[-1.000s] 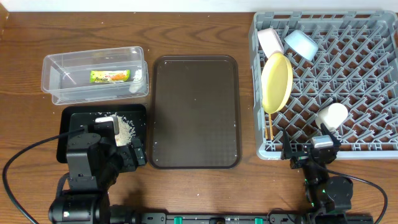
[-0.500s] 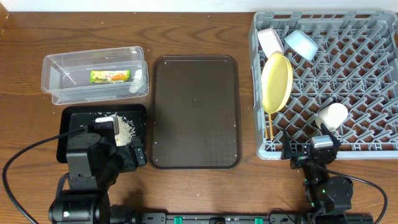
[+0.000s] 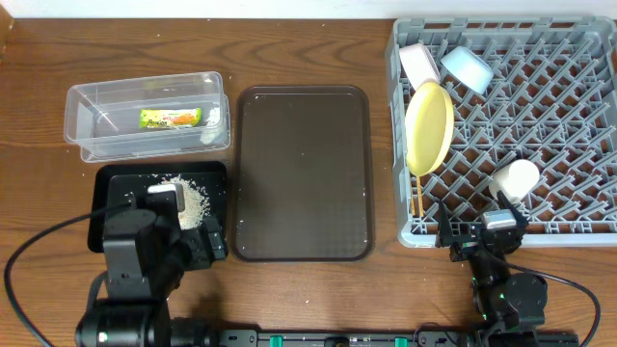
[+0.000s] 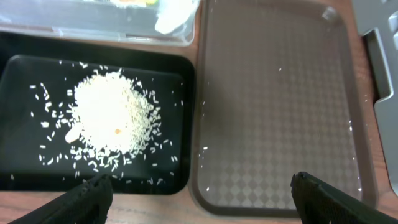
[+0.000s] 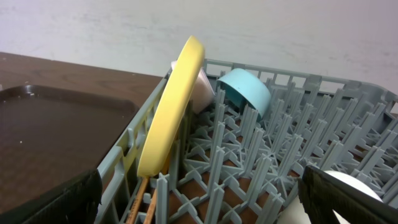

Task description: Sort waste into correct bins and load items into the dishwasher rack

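Standing on edge, the yellow plate [image 3: 429, 127] runs front-to-back in the rack [image 3: 501, 24].

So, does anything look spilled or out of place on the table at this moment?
A few stray grains lie on the brown serving tray, outside the black tray that holds the rice heap. More grains are scattered around the heap inside the black tray. Nothing else stands out.

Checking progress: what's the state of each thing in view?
snack wrapper: in clear tub
rice: on black tray
yellow plate: on edge in rack
white bowl: in rack
blue bowl: tipped in rack
cup: in rack
chopsticks: in rack
left end effector: open
right end effector: open
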You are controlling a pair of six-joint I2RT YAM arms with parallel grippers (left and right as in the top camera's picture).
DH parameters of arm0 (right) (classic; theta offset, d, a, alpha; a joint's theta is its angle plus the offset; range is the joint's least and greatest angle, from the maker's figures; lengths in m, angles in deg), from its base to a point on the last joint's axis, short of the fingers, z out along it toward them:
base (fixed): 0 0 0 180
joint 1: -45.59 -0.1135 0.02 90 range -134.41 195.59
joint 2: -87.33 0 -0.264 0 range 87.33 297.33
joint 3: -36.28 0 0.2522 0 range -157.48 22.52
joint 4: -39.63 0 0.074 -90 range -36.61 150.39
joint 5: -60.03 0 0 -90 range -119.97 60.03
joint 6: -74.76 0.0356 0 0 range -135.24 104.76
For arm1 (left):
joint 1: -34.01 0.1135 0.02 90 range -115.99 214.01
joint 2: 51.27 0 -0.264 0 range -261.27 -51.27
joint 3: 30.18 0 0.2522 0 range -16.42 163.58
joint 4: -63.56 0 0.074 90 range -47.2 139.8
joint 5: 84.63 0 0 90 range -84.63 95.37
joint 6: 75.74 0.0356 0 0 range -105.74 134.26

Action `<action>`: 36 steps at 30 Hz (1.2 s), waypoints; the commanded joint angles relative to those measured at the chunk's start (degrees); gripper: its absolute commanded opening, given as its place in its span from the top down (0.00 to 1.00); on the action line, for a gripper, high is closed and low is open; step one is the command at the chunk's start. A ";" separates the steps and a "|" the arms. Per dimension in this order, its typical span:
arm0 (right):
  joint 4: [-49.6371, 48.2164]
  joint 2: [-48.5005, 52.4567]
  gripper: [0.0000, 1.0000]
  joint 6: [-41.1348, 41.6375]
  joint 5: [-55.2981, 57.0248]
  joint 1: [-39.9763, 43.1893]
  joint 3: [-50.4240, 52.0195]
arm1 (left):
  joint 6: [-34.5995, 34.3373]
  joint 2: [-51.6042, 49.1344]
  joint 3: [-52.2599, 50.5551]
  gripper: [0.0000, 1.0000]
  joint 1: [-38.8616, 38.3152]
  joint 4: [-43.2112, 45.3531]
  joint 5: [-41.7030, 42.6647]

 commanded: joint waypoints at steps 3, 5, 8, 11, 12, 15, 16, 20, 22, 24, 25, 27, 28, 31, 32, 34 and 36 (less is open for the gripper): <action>-0.13 -0.37 0.01 -0.57 0.17 0.94 0.33 | 1.31 8.48 -7.63 0.06 -0.07 4.85 -2.08; -0.13 -0.37 0.01 -0.57 0.17 0.94 0.33 | 1.31 12.50 -12.57 0.06 -0.07 8.72 -2.29; -0.11 -0.37 0.01 -0.57 0.17 0.94 0.33 | 1.29 18.60 -19.78 0.06 -0.07 15.26 -2.27; -0.11 -0.37 0.01 -0.57 0.17 0.94 0.33 | 1.29 24.11 -26.25 0.06 -0.07 22.34 -2.27; -0.11 -0.37 0.01 -0.55 0.17 0.94 0.33 | 1.31 25.77 -28.26 0.06 -0.07 24.81 -2.29; -0.13 -0.37 0.01 -0.55 0.17 0.94 0.33 | 1.29 29.24 -32.87 0.06 -0.07 31.41 -3.15; -0.13 -0.37 0.01 -0.57 0.17 0.94 0.33 | 1.31 30.01 -34.27 0.06 -0.07 33.92 -3.61; -0.13 -0.37 0.01 -0.57 0.17 0.94 0.33 | 1.33 32.50 -40.17 0.06 -0.09 45.24 -6.56; -0.13 -0.37 0.01 -0.55 0.17 0.94 0.33 | 2.64 32.46 -41.92 0.06 -0.07 48.98 -6.95; -0.13 -0.37 0.01 -0.55 0.17 0.94 0.33 | 4.79 32.46 -43.43 0.06 -0.07 51.34 -6.95; -0.13 -0.37 0.01 -0.55 0.17 0.94 0.33 | 5.29 32.46 -43.65 0.06 -0.11 50.82 -6.99; -0.13 -0.37 0.01 -0.57 0.17 0.94 0.33 | 6.69 32.46 -43.65 0.06 -0.09 48.70 -6.97; -0.13 -0.37 0.01 -0.55 0.17 0.94 0.33 | 7.13 32.46 -43.65 0.06 -0.07 47.60 -6.99; -0.13 -0.37 0.01 -0.55 0.17 0.94 0.33 | 7.21 32.46 -43.65 0.06 -0.09 47.47 -7.17; -0.13 -0.37 0.01 -0.57 0.17 0.94 0.33 | 7.06 32.46 -43.63 0.06 -0.09 47.52 -7.15; -0.13 -0.37 0.01 -0.55 0.17 0.94 0.33 | 7.06 32.46 -43.63 0.06 -0.07 47.52 -7.17; -0.13 -0.37 0.01 -0.55 0.17 0.94 0.33 | 7.08 32.46 -43.63 0.06 -0.07 47.52 -7.17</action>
